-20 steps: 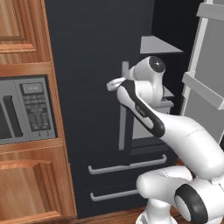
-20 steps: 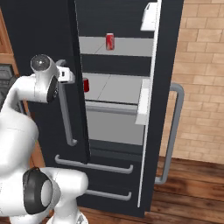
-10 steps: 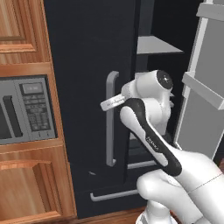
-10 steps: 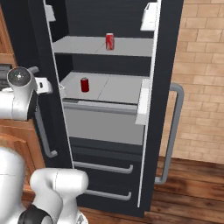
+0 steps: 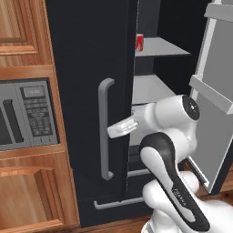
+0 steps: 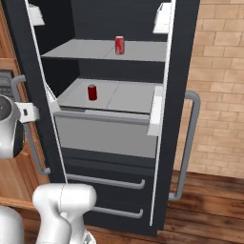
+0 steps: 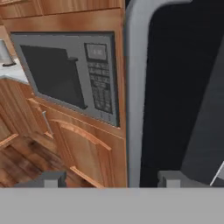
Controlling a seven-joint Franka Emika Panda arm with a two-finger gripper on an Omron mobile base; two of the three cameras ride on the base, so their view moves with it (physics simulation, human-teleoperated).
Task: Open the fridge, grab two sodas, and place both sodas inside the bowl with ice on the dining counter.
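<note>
At frame centre, spread tool (image 7: 107,178) straddles the long curved grey handle (image 7: 134,87).
Red cylindrical cans (image 6: 92,92) lie upper right, upright on grey shelves (image 6: 112,93).

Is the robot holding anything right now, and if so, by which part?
Nothing is held. The gripper is open, its fingers standing on either side of the fridge door's grey handle without closing on it.

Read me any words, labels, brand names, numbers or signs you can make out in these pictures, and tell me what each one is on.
None can be read.
Upper soda can: white markings, too small to read.
Lower soda can: no legible marking.
Microwave keypad: rows of buttons, lettering blurred.
Microwave display: blank or too blurred to tell.
Robot forearm: a line of small grey lettering, too blurred to read.
</note>
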